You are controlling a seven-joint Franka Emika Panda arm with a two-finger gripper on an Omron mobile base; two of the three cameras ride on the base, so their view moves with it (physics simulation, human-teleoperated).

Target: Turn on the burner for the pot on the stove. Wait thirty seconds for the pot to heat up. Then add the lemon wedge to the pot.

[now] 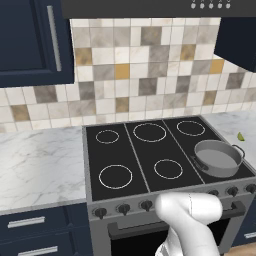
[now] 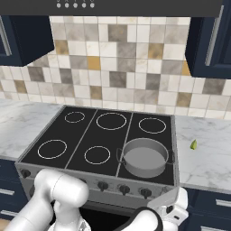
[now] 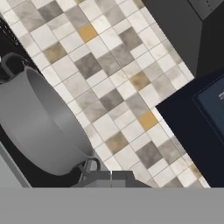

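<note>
Pot (image 2: 144, 156) near stove (image 2: 85, 131) front-right edge, lemon wedge (image 2: 193, 144) apart

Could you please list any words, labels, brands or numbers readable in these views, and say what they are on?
None can be read.
Range hood: a row of small pale buttons, no legible marks.
Stove knobs: dark, no visible markings.
Pot: plain grey, unlabelled.

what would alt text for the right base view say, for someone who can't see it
A wide grey pot sits on the front right burner of a black glass stove with five white rings. A tiny lemon wedge lies on the marble counter to its right, below a tiled wall and dark blue cabinets.
</note>
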